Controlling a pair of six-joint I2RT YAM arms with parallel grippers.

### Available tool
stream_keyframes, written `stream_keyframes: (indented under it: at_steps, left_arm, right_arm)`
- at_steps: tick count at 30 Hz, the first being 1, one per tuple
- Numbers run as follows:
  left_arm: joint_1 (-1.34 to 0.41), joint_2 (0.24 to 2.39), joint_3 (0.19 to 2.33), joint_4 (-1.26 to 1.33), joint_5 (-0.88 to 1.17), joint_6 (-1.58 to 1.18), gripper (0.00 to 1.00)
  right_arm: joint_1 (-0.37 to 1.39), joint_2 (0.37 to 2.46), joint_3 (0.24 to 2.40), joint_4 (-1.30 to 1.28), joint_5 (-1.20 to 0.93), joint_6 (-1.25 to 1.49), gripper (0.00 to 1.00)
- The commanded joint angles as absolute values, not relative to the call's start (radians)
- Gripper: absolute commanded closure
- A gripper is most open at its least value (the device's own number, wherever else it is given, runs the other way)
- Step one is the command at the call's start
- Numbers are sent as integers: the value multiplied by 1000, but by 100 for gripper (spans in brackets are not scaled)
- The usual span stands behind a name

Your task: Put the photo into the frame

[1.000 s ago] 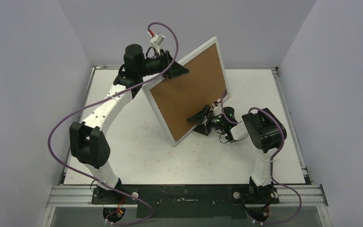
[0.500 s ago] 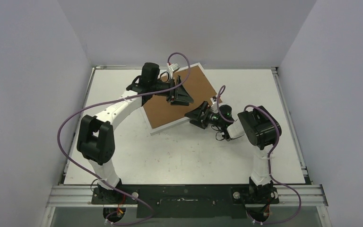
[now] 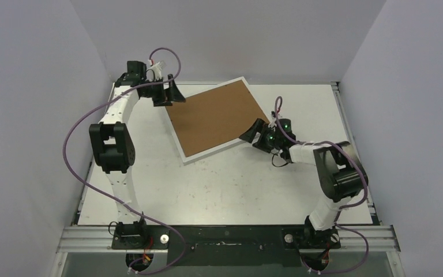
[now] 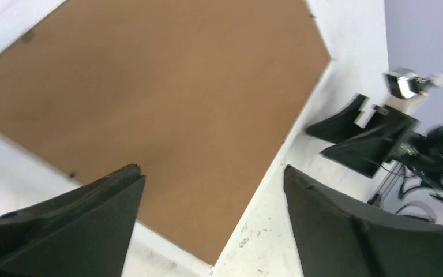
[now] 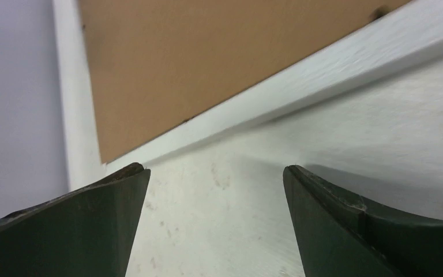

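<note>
Left gripper (image 3: 172,93) and right gripper (image 3: 252,132) gape empty beside the face-down frame (image 3: 214,118), front hidden.

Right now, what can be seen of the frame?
The frame lies flat on the table, back side up: a plain brown board, matte like fibreboard, inside a thin white edge. It sits turned diagonally at the far middle. Its front is hidden. The open left gripper and right gripper sit at opposite corners, neither gripping it.

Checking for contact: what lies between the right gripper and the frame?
Only bare table, in the right wrist view; the open right gripper is clear of the frame.
</note>
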State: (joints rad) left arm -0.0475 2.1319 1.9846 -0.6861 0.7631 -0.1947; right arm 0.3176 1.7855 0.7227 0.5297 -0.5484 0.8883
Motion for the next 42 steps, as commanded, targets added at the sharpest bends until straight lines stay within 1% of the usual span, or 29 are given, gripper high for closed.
stream_keyframes:
  at_steps: [1,4,6,10,12,13,15,17,23,26,29,34,37,39,42]
  left_arm:
    - [47,2056,1858,-758,684,-73,2]
    - [58,1975,1712,-710,618,-37,4]
    - [58,1939,1630,-667,590,-41,4]
    - [51,1946,1555,-640,570,-51,4]
    - [51,1953,1505,-583,566,-72,3]
    - [49,1965,1495,-564,567,-79,0]
    - [43,1982,1489,-547,568,-90,7]
    - [38,2000,1492,-531,568,-99,10]
    - [34,2079,1538,-506,588,-147,10]
    - [34,2112,1557,-510,586,-146,12]
    - [40,2126,1554,-511,591,-142,16]
    - [53,2117,1537,-544,610,-106,19]
    - [64,2104,1529,-575,629,-79,20]
    - [70,2093,1528,-605,643,-54,20]
    - [86,2072,1534,-646,657,-17,20]
  right_arm:
    - [247,1640,925,120,-279,554,10]
    - [194,1697,1053,80,-215,477,10]
    - [152,1785,1137,78,-231,480,10]
    - [104,1938,1239,159,-259,500,10]
    - [101,2007,1296,180,-269,499,10]
    - [100,2038,1325,184,-281,499,10]
    - [101,2088,1366,213,-313,504,10]
    - [101,2127,1398,242,-343,516,10]
    - [124,2199,1431,307,-442,556,10]
    - [153,2167,1365,343,-470,558,10]
    - [188,2098,1238,386,-491,567,10]
    - [280,1876,869,530,-452,651,10]
    - [339,1746,705,580,-418,719,10]
    - [370,1654,644,543,-401,744,10]
    - [381,1570,628,385,-362,728,10]
